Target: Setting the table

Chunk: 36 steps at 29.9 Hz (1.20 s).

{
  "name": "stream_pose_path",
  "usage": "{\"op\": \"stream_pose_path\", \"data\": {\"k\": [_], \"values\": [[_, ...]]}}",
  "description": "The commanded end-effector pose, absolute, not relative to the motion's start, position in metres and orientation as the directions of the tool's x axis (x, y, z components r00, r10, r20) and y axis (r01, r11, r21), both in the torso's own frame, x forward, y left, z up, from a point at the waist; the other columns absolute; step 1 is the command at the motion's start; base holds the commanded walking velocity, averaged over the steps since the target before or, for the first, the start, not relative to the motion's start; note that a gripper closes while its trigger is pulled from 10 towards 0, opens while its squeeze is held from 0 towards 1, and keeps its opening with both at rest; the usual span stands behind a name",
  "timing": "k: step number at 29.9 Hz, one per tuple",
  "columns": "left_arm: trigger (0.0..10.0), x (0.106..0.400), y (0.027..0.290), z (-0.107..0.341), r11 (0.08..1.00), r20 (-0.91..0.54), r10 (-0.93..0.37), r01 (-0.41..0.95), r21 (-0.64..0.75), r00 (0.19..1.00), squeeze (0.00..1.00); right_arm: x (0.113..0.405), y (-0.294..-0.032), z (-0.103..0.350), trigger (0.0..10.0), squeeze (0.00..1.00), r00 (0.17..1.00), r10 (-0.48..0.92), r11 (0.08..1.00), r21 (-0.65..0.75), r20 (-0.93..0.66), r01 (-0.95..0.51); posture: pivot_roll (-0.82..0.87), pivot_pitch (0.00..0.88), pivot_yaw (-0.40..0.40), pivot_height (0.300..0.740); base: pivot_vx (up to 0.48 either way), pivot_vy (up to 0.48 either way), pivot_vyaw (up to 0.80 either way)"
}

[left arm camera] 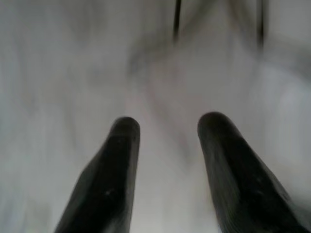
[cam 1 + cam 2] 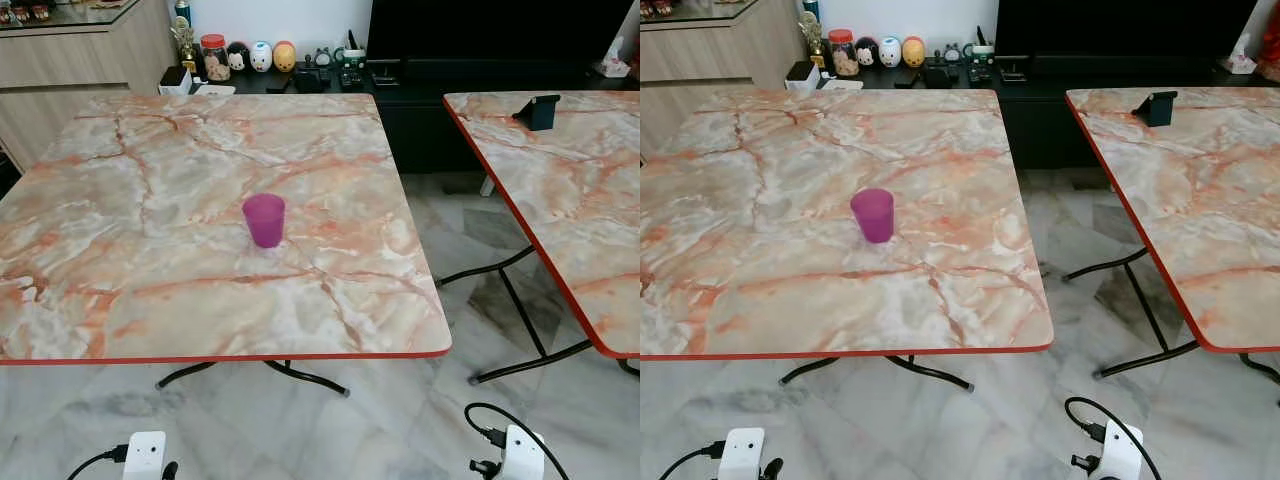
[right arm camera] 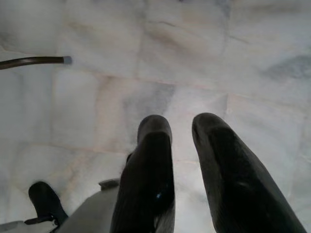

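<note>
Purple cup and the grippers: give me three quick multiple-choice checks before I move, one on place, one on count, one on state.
1. Where does the purple cup stand?
A. On the left marble table, near its middle
B. On the right table
C. On the floor

2. How many cups are on the left marble table?
A. None
B. One
C. Three

3. How is the left gripper?
A. Shut on the cup
B. Open, holding nothing, over the floor
C. Resting on the tabletop

Answers: 1 A, the cup stands upright mid-table. 2 B, a single cup stands there. 3 B, the left wrist view shows a gap between its fingers with only blurred floor beyond.
</note>
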<state>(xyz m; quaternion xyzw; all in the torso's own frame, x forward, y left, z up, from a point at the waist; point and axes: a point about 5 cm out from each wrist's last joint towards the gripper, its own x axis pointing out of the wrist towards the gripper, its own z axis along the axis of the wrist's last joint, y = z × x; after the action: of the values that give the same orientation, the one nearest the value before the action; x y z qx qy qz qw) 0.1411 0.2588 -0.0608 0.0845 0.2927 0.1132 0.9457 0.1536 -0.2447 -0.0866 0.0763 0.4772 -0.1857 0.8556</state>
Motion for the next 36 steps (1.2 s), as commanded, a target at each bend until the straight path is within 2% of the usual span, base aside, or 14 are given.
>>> {"op": "stream_pose_path", "data": {"k": [1, 5, 12, 16, 18, 20, 22, 25, 26, 27, 28, 31, 33, 36], "values": [[10.0, 0.133, 0.274, -0.037, 0.941, -0.361, 0.286, -0.189, 0.282, 0.887, 0.00, 0.152, -0.250, -0.086, 10.0, 0.00, 0.473, -0.257, 0.918, -0.059, -0.843, 0.392, 0.05, 0.000, -0.031, 0.740, 0.000, 0.000, 0.00], [10.0, 0.137, 0.261, -0.016, 0.941, -0.260, 0.249, -0.170, 0.292, 0.933, 0.00, 0.152, -0.251, -0.085, 10.0, 0.00, 0.471, -0.257, 0.920, -0.064, -0.844, 0.386, 0.06, 0.000, -0.043, 0.740, 0.000, 0.000, 0.00], [10.0, 0.125, 0.258, -0.007, 0.946, -0.212, 0.274, -0.223, 0.236, 0.938, 0.00, 0.151, -0.253, -0.085, 10.0, 0.00, 0.468, -0.260, 0.925, -0.079, -0.845, 0.372, 0.07, 0.000, -0.050, 0.740, 0.000, 0.000, 0.00], [10.0, 0.125, 0.255, 0.024, 0.935, -0.122, 0.268, -0.228, 0.270, 0.956, 0.00, 0.151, -0.254, -0.085, 10.0, 0.00, 0.468, -0.261, 0.926, -0.082, -0.844, 0.370, 0.09, 0.000, -0.063, 0.740, 0.000, 0.000, 0.00], [10.0, 0.147, 0.261, 0.064, 0.904, 0.061, 0.301, -0.305, 0.301, 0.952, 0.00, 0.151, -0.255, -0.085, 10.0, 0.00, 0.467, -0.262, 0.927, -0.087, -0.845, 0.364, 0.10, 0.000, -0.066, 0.740, 0.000, 0.000, 0.00], [10.0, 0.156, 0.263, 0.078, 0.894, 0.124, 0.317, -0.340, 0.292, 0.940, 0.00, 0.151, -0.255, -0.085, 10.0, 0.00, 0.466, -0.263, 0.928, -0.089, -0.845, 0.362, 0.10, 0.000, -0.066, 0.740, 0.000, 0.000, 0.00], [10.0, 0.184, 0.258, 0.114, 0.880, 0.265, 0.243, -0.327, 0.346, 0.933, 0.00, 0.151, -0.255, -0.085, 10.0, 0.00, 0.463, -0.269, 0.924, -0.090, -0.845, 0.373, 0.09, 0.000, -0.066, 0.740, 0.000, 0.000, 0.00], [10.0, 0.214, 0.249, 0.140, 0.903, 0.328, 0.200, -0.304, 0.303, 0.923, 0.00, 0.151, -0.255, -0.085, 10.0, 0.00, 0.462, -0.270, 0.920, -0.084, -0.845, 0.384, 0.08, 0.000, -0.057, 0.740, 0.000, 0.000, 0.00], [10.0, 0.218, 0.247, 0.143, 0.909, 0.332, 0.195, -0.297, 0.293, 0.923, 0.00, 0.151, -0.255, -0.085, 10.0, 0.00, 0.462, -0.270, 0.919, -0.083, -0.845, 0.385, 0.08, 0.000, -0.057, 0.740, 0.000, 0.000, 0.00], [10.0, 0.238, 0.231, 0.152, 0.941, 0.336, 0.109, -0.206, 0.269, 0.936, 0.00, 0.151, -0.254, -0.085, 10.0, 0.00, 0.464, -0.272, 0.917, -0.081, -0.843, 0.390, 0.06, 0.000, -0.053, 0.740, 0.000, 0.000, 0.00], [10.0, 0.238, 0.231, 0.152, 0.941, 0.336, 0.109, -0.206, 0.269, 0.936, 0.00, 0.151, -0.254, -0.085, 10.0, 0.00, 0.464, -0.272, 0.917, -0.081, -0.843, 0.390, 0.06, 0.000, -0.053, 0.740, 0.000, 0.000, 0.00], [10.0, 0.260, 0.200, 0.154, 0.945, 0.297, -0.074, -0.028, 0.326, 0.952, 0.00, 0.153, -0.253, -0.085, 10.0, 0.00, 0.466, -0.271, 0.916, -0.076, -0.842, 0.394, 0.03, 0.000, -0.038, 0.740, 0.000, 0.000, 0.00], [10.0, 0.274, 0.185, 0.150, 0.966, 0.267, -0.105, 0.035, 0.256, 0.958, 0.00, 0.154, -0.253, -0.084, 10.0, 0.00, 0.469, -0.273, 0.914, -0.075, -0.840, 0.398, 0.03, 0.000, -0.038, 0.740, 0.000, 0.000, 0.00], [10.0, 0.291, 0.163, 0.144, 0.964, 0.220, -0.164, 0.109, 0.243, 0.962, 0.00, 0.155, -0.252, -0.084, 10.0, 0.00, 0.472, -0.274, 0.914, -0.074, -0.838, 0.398, 0.01, 0.000, -0.034, 0.740, 0.000, 0.000, 0.00]]}}
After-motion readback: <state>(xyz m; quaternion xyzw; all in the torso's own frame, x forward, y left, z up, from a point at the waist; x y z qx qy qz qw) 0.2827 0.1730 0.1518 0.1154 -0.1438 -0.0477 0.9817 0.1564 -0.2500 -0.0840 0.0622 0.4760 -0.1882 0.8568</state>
